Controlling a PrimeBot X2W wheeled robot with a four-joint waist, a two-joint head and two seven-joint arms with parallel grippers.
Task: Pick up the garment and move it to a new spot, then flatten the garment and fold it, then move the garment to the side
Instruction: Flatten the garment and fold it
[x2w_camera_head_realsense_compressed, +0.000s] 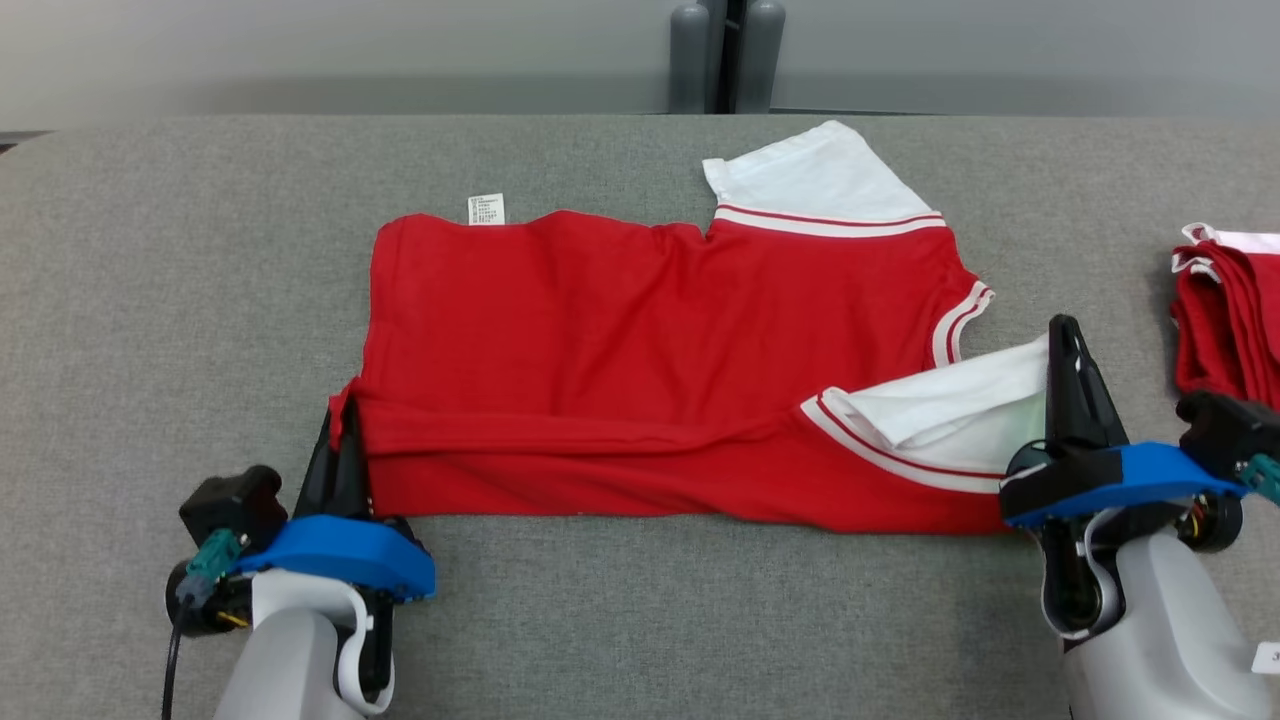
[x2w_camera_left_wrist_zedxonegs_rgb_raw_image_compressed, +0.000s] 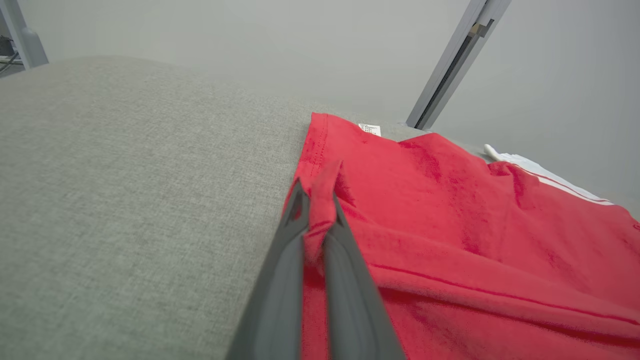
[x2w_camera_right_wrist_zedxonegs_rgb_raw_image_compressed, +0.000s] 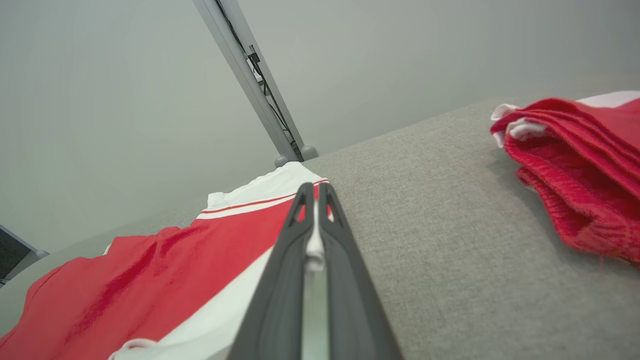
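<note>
As both arms reach forward, left end effector (x2w_camera_head_realsense_compressed: 343, 425) and right end effector (x2w_camera_head_realsense_compressed: 1066, 340) pinch the garment (x2w_camera_head_realsense_compressed: 650, 360) corners

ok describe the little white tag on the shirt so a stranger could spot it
On the grey table, a red garment lies spread across the middle. At its far edge, near the left corner, a small white label pokes out. Unlike the broad white sleeves to the right, it is tiny, rectangular and printed.
</note>
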